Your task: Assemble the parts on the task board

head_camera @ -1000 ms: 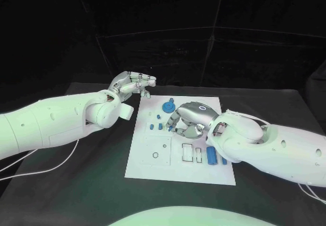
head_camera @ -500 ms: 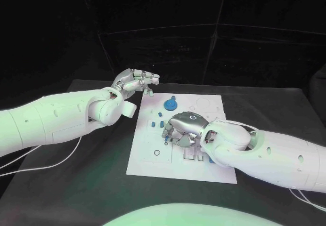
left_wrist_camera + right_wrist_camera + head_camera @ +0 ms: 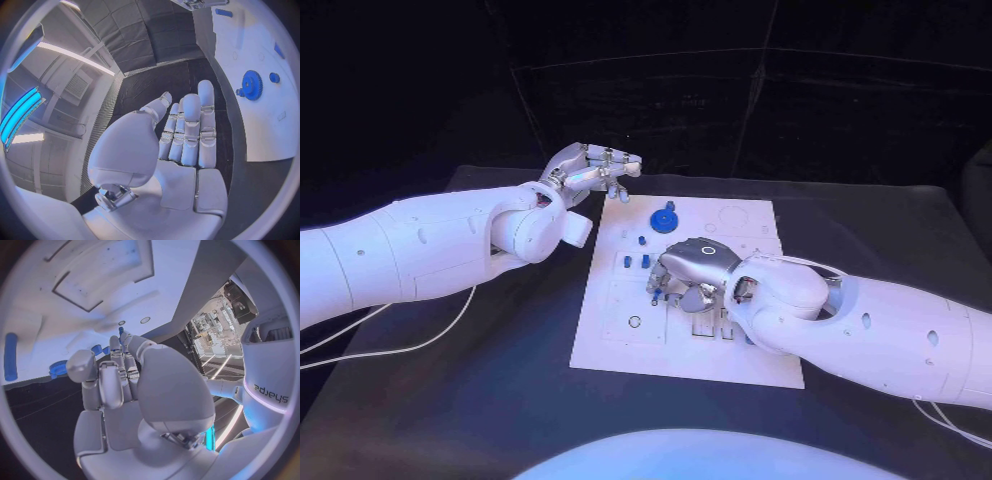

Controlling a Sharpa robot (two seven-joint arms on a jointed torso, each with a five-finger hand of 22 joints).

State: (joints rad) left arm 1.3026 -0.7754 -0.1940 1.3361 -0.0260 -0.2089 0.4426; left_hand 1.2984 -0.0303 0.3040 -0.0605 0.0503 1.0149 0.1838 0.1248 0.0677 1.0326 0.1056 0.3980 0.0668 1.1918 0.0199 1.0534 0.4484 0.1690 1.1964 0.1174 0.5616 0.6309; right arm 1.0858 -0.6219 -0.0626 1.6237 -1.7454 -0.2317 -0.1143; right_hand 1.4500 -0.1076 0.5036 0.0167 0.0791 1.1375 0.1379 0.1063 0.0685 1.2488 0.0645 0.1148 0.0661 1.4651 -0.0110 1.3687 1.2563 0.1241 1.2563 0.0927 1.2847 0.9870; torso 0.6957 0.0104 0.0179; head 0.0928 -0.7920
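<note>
The white task board lies mid-table, blue parts scattered over its far half. The right hand hangs over its centre, fingers curled down by a small blue peg; whether they grip it I cannot tell. The left hand hovers off the board's far-left corner, fingers loosely spread and empty, farther from the peg.

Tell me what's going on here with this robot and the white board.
The robot is assembling small blue parts on the white task board. Its right hand is down over the board's middle, fingers among the small blue pieces there; whether it grips one cannot be told. Its left hand hovers off the board's far left corner, holding nothing. A blue gear sits near the far edge.
</note>
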